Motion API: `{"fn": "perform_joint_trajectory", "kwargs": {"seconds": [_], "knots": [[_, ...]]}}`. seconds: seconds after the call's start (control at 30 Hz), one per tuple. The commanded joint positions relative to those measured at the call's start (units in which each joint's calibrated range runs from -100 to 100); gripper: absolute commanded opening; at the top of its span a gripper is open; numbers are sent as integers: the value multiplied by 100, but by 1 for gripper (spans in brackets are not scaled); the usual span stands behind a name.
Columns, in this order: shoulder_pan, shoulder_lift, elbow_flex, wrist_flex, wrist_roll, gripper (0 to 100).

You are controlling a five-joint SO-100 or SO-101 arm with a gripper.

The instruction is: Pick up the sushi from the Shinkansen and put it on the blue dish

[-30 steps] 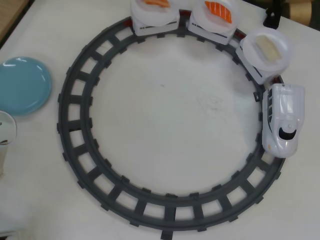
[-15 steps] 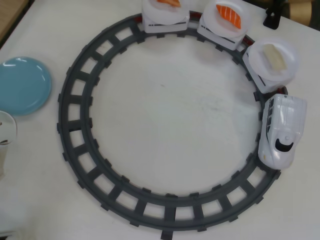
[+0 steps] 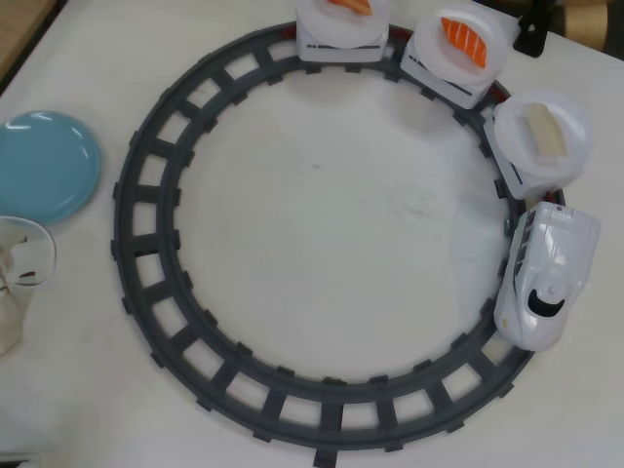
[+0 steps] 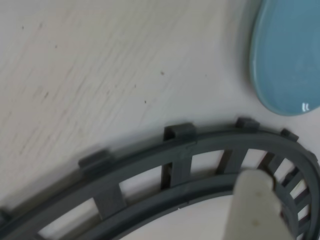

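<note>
Overhead view, using the grey circular track point(image 3: 146, 253) as landmark. Outside its left edge, on the white table point(image 3: 331, 205): the blue dish point(image 3: 44, 166), bare, close to the ring but not touching it. Just below the dish, at the frame's left edge, a translucent pale object point(image 3: 19, 283), partly cut off; cannot tell what it is. On the track's top arc, two train cars with round white plates, each carrying an orange-and-white salmon piece point(image 3: 463, 41); the leftmost one is cropped by the top edge. Further right, on the track's upper-right arc, a third white plate point(image 3: 575, 146) holds the sushi point(image 3: 544, 131), plain cream oblong, lying near the plate's centre. Directly below that car, on the track's right side, the Shinkansen point(image 3: 546, 278), nose pointing down the ring. Wrist view: track point(image 4: 180, 165) curves across the lower half, the blue dish point(image 4: 290, 55) beyond it at upper right, and one pale gripper finger point(image 4: 255, 210) rises from the bottom edge over the track. Only that one finger shows, so cannot tell whether the jaws are open or closed.
</note>
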Motion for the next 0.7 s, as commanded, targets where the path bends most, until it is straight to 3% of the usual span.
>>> {"fn": "perform_joint_trajectory", "kwargs": {"seconds": [0.0, 0.67], "knots": [[107, -116, -132, -21, 5, 15], [107, -116, -123, 5, 5, 15]]}}
